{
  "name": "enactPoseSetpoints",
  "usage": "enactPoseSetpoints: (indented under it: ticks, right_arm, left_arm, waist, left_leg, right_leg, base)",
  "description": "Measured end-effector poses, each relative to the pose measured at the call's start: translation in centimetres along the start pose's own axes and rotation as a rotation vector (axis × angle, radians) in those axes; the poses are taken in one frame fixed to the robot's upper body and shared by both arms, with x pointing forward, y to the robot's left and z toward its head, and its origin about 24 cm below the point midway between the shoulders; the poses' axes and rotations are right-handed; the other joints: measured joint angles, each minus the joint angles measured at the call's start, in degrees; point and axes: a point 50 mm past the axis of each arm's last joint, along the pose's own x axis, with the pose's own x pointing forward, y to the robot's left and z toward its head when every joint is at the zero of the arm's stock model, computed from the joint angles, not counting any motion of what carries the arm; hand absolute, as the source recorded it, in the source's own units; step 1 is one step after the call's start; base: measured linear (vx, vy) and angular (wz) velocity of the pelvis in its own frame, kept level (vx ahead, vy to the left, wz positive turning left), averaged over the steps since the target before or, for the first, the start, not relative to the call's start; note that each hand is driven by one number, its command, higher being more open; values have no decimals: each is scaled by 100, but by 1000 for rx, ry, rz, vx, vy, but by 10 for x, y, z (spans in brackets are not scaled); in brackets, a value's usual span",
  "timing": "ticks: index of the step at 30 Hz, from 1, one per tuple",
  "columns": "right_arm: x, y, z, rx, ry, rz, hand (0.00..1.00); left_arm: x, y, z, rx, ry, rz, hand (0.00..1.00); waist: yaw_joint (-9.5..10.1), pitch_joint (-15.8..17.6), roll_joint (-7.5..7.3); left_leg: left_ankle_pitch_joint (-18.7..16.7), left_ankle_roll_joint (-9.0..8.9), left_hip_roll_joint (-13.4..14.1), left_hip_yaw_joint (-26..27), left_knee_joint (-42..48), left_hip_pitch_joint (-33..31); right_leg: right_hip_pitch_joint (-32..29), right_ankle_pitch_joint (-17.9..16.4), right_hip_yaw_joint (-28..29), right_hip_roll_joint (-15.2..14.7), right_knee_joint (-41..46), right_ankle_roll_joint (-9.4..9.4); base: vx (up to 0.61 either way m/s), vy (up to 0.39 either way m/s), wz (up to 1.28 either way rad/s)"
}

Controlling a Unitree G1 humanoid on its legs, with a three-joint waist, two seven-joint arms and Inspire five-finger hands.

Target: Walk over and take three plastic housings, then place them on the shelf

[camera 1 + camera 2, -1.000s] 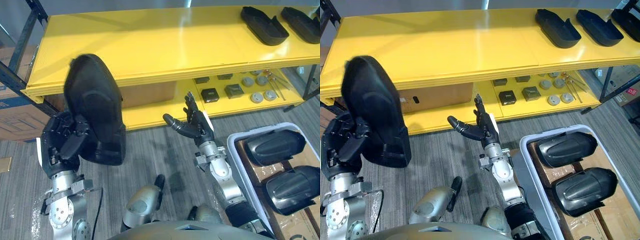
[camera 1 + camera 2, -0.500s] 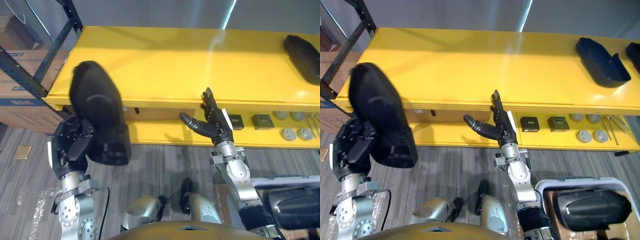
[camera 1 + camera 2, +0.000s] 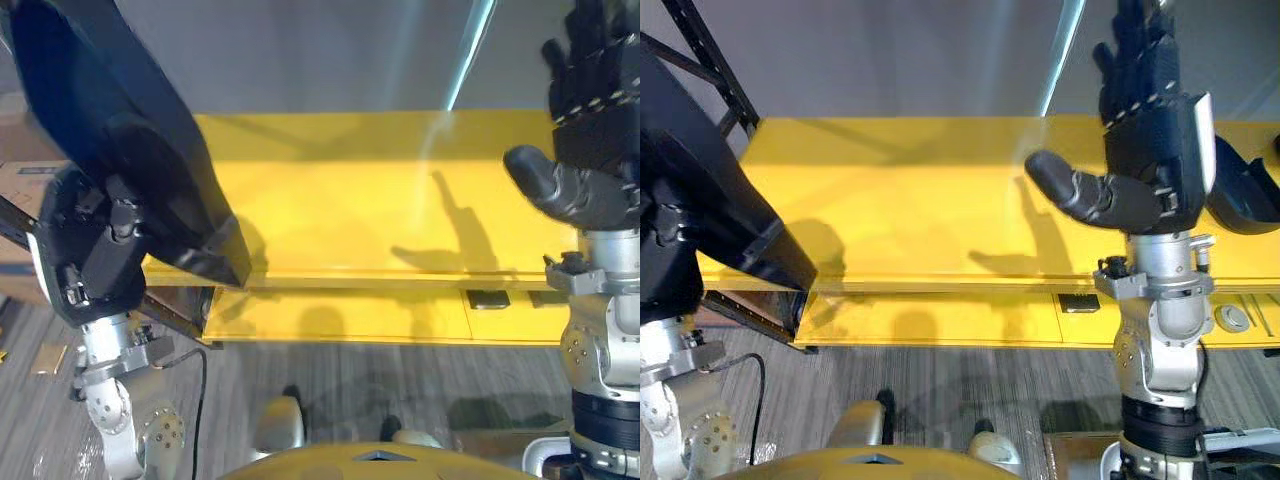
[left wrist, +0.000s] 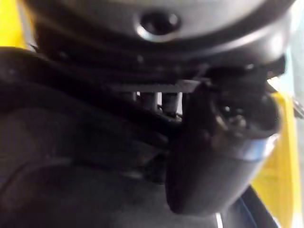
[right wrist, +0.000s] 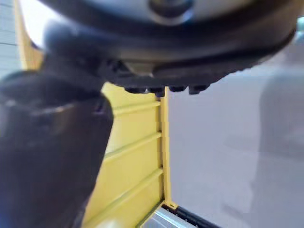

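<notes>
At the left of the head camera's view, your left hand (image 3: 95,255) has its fingers curled round the lower end of a black plastic housing (image 3: 110,130). You are holding it raised and tilted, with its broad end up and leaning away to the left. Its lower corner shows against the left front edge of the yellow shelf (image 3: 350,210); whether it touches the shelf cannot be told.

On the right, your right hand (image 3: 1150,130) is lifted in front of the shelf with its fingers straight and pointing upward, thumb stuck out toward the left, and nothing in it. Just beyond it, a second black housing (image 3: 1243,195) lies on the shelf's top board at the far right, partly hidden by that hand. On the lower board sit a small dark square part (image 3: 1078,302) and, further right, a round grey part (image 3: 1236,318). At the shelf's left end, a dark rack upright (image 3: 715,75) slants upward.
</notes>
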Motion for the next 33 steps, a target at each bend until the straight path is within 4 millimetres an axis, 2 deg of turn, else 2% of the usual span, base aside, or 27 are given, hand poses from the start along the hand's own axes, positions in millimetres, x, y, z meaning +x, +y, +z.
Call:
enactPoseSetpoints:
  ticks: [1,3,7,8,11,16,17,19,21,23,25,27,28,29,30,31,32,33]
  right_arm:
    - [-4,0,-4,20,33,-5,100]
    - [-29,0,-21,95,153,-82,100]
    - [-42,-8,-29,115,198,-220,100]
    - [-47,-11,-29,114,202,-264,100]
    - [-65,-18,-34,120,237,-390,100]
    - [-95,-3,-46,150,347,-458,100]
    - [-97,2,-49,149,370,-441,100]
    - [-92,14,-57,179,393,-383,100]
    - [-91,26,-62,178,423,-327,100]
    - [-92,28,-67,175,449,-315,100]
    - [-94,30,-73,185,480,-294,100]
    - [-95,34,-82,205,518,-243,100]
    - [-95,35,-83,207,527,-218,100]
    - [-94,35,-84,202,539,-150,100]
    - [-89,35,-84,195,540,-76,100]
    - [-87,37,-85,200,539,-50,100]
    - [-85,38,-87,201,539,-33,100]
    - [-84,39,-91,210,546,-29,100]
  left_arm:
    - [1,0,4,12,-13,-18,0]
    - [4,4,13,17,-26,-77,0]
    - [3,4,8,18,38,-104,0]
    - [2,3,6,10,56,-119,0]
    - [1,-7,-5,-48,118,-153,0]
    - [5,-35,-30,-172,218,-200,0]
    - [8,-37,-34,-174,224,-195,0]
    - [12,-36,-38,-156,227,-153,0]
    - [16,-40,-50,-176,251,-109,0]
    - [13,-49,-64,-209,305,-99,0]
    - [9,-58,-76,-214,359,-89,0]
    - [8,-60,-90,-171,406,-34,0]
    - [10,-59,-94,-155,414,-7,0]
    - [15,-55,-100,-110,418,56,0]
    - [17,-48,-102,-81,416,129,0]
    - [17,-45,-101,-74,414,158,0]
    - [21,-44,-100,-55,400,198,0]
    - [28,-47,-99,-30,371,211,0]
  waist:
    - [1,-14,-26]
    - [-6,-38,-89]
    - [-134,-39,-148]
    - [-146,-46,-175]
    - [-286,-61,-212]
    - [-566,-68,-294]
    - [-596,-72,-311]
    - [-532,-82,-329]
    - [-628,-132,-386]
    - [-708,-157,-350]
    - [-740,-154,-333]
    - [-752,-89,-229]
    - [-762,-55,-182]
    - [-751,17,-68]
    - [-746,60,-7]
    - [-730,50,49]
    - [-731,49,104]
    - [-730,47,133]
  left_leg:
    - [37,38,-63,40,-101,53]
    - [230,140,-289,195,-680,328]
    - [465,107,-336,327,-1192,551]
    - [522,104,-335,378,-1310,612]
    - [691,78,-307,555,-1686,836]
    - [685,98,-248,1068,-1698,944]
    - [662,84,-221,1204,-1696,1000]
    - [551,-3,-100,1611,-1694,1124]
    - [486,-117,-5,1812,-1696,1145]
    - [454,-161,68,1841,-1681,1178]
    - [199,-232,281,1886,-1133,1038]
    - [-364,-242,842,1840,476,639]
    - [-416,-252,981,1692,985,498]
    - [-415,-273,1176,1326,1870,239]
    - [-645,-460,1158,970,2238,66]
    - [-783,-447,1030,845,2094,86]
    - [-919,-326,756,640,1604,113]
    - [-867,-261,532,523,1006,139]
  right_leg:
    - [-5,4,0,-66,-2,6]
    - [-50,37,2,-278,-8,72]
    - [-90,70,19,-310,-80,149]
    - [-92,92,57,-308,-120,241]
    - [-192,100,231,-258,-122,313]
    - [-386,200,665,-216,-174,429]
    - [-387,204,668,-212,-259,380]
    - [-453,314,419,-254,-358,277]
    - [-504,540,408,-202,-383,320]
    - [-531,514,412,-98,-374,280]
    - [-545,427,466,13,-253,176]
    - [-423,240,634,264,-123,77]
    - [-353,203,672,337,-94,21]
    - [-186,164,818,448,-90,-69]
    - [-97,152,1055,485,-107,-96]
    - [-94,150,1175,482,-108,-102]
    - [-90,151,1351,443,-100,-104]
    - [-129,154,1489,434,-92,-88]
  base:
    - [107,245,-16]
    - [41,140,-15]
    - [-21,13,-13]
    - [-26,-22,-23]
    - [-40,-20,-34]
    - [-25,18,-50]
    - [-40,27,-102]
    - [-24,17,-116]
    - [10,-49,-56]
    - [28,-85,-13]
    - [68,-98,-27]
    - [81,-154,-49]
    - [59,-137,-51]
    - [84,-59,-68]
    - [94,13,-82]
    - [97,96,-91]
    - [84,106,-80]
    - [67,88,-69]
